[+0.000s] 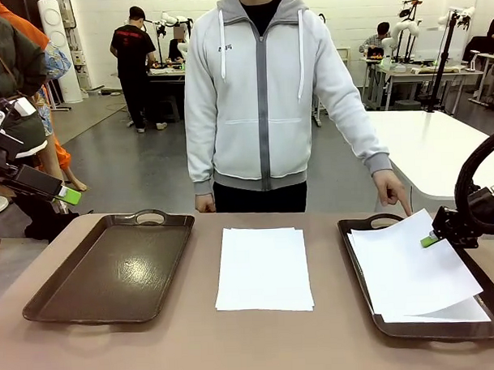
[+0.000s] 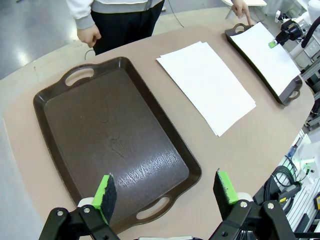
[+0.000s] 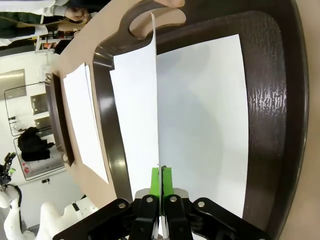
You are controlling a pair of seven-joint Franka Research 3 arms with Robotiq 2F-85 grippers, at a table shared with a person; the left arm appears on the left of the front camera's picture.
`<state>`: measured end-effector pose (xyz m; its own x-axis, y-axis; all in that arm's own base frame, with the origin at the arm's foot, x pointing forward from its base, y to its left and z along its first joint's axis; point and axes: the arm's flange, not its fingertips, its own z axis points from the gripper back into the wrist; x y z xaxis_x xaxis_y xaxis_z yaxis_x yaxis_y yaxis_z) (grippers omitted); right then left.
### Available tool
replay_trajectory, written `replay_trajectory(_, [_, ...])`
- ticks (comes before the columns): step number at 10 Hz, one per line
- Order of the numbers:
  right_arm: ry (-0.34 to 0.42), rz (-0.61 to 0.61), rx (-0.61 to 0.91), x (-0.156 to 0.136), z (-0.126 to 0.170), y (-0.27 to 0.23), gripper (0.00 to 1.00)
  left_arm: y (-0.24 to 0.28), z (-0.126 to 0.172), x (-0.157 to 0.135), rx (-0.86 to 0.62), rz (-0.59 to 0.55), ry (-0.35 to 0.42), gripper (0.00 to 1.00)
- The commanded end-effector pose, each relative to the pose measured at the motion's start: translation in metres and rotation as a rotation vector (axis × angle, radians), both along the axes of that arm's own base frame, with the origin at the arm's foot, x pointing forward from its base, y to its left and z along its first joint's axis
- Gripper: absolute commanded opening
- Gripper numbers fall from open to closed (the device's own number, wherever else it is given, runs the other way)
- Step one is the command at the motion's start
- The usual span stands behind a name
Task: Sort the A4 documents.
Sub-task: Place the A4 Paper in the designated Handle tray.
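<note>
1. Right fingers (image 1: 428, 240) are pressed together on one held sheet (image 1: 404, 265), pinching its 3 o'clock edge. The sheet hangs tilted just above the right tray (image 1: 358, 226), with its far corner up. My read is that it's on its way down onto the sheets in the tray (image 1: 458, 311). An edge pinch makes sense here, since thin paper gives nothing else to grab.
2. Left fingers (image 2: 105, 192) are spread wide and hold nothing. They sit high off the tabletop (image 1: 196, 341) at 9 o'clock, looking down on the left tray (image 1: 112, 271). Probably parked clear while the other arm works.
3. The left tray is bare. The rest of the paper is a stack (image 1: 264, 268) lying flat at the tabletop centre, between the trays and touching neither.
4. Person's hand (image 1: 391, 188) points a finger down at the right tray's 12 o'clock handle, likely to show where this sheet goes.
5. Hard to make out:
   - Sheet count in the stack and in the right tray. Edges are slightly fanned but unreadable.
   - What separates one blank sheet from another.
   - The right tray's 3 o'clock rim, which is cut off in front view.
   - What's under the held sheet, which covers most of it.
   - The held sheet itself in the right wrist view, where it's nearly edge-on.
</note>
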<state>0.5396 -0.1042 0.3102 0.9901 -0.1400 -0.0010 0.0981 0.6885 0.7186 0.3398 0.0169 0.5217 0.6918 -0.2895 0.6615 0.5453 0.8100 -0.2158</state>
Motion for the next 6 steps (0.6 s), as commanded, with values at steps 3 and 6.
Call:
replay_trajectory(3, [0.035, 0.006, -0.029, 0.007, 0.004, -0.002, 0.01, 0.0, -0.001, 0.001, -0.013, -0.007, 0.002, 1.0])
replay_trajectory(6, [0.067, 0.039, -0.06, 0.011, 0.011, -0.002, 0.01, 0.0, -0.001, 0.001, -0.013, -0.007, 0.002, 1.0])
